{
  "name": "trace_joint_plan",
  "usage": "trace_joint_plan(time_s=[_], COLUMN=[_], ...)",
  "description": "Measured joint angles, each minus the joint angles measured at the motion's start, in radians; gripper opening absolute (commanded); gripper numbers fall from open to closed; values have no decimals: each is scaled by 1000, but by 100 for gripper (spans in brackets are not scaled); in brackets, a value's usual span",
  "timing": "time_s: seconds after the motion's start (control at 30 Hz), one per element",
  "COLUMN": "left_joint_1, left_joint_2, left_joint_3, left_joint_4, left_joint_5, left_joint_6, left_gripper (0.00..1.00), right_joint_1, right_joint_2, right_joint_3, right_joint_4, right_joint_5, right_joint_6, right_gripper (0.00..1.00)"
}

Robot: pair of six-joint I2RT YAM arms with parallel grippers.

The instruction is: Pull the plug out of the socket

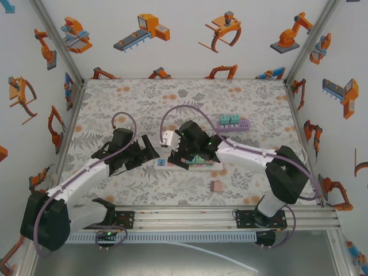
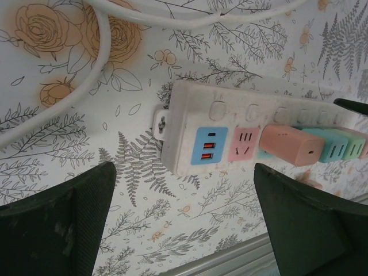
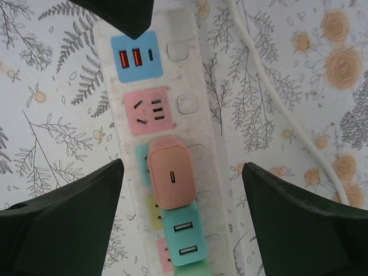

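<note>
Floral-print tabletop [image 1: 144,192], walled on 3 sides, with 2 arms reaching in from its near edge. Nearest, a small pink block [image 1: 216,186] lies alone.

At mid-table the left gripper [image 2: 184,190] is spread wide and empty, facing the end of the white power strip [image 2: 192,112]. The right gripper [image 3: 182,169] hangs over the same strip. Its 2 fingers are parted to either side of the pink plug [image 3: 171,179] and clear of it, holding nothing. The plug sits in the 3rd position from the USB end, with a teal adapter [image 3: 183,236] just beside it.

By its look the plug is a light, rigid plastic block with smooth, rounded sides, and is probably slippery. It is best taken across its 2 long flanks and drawn straight out. The strip is light and may lift with it.

The right wrist view gives the plug face-on, with its 1 slot. The left wrist view gives its side, showing how far it stands proud. Farther back, the top view adds a purple strip [image 1: 234,122], well apart, then the printed walls [image 1: 184,40].
</note>
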Motion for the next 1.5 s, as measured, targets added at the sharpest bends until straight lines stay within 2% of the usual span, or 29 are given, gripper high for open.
trace_joint_plan(time_s=[0.07,0.2,0.27,0.63,0.97,1.07,1.5], left_joint_1=[0,0,0,-9,-65,-78,-115], left_joint_2=[27,74,97,223,285,298,303], left_joint_3=[11,20,21,82,121,132,143], left_joint_4=[11,37,49,30,-35,-35,-38], left_joint_5=[18,40,50,63,-59,-63,-101], left_joint_6=[12,26,28,60,69,60,41], left_gripper=[97,97,97,99,73,66,65], right_joint_1=[-1,-1,-1,-1,-1,-1,-1], right_joint_2=[16,55,72,84,84,84,84], right_joint_3=[3,20,32,45,63,64,87], right_joint_4=[-9,-16,-21,-39,-80,-87,-123], right_joint_5=[0,-4,-10,-31,-45,-45,-48], right_joint_6=[-10,-25,-30,-54,-65,-66,-66], right_gripper=[67,47,42,36,36,35,34])
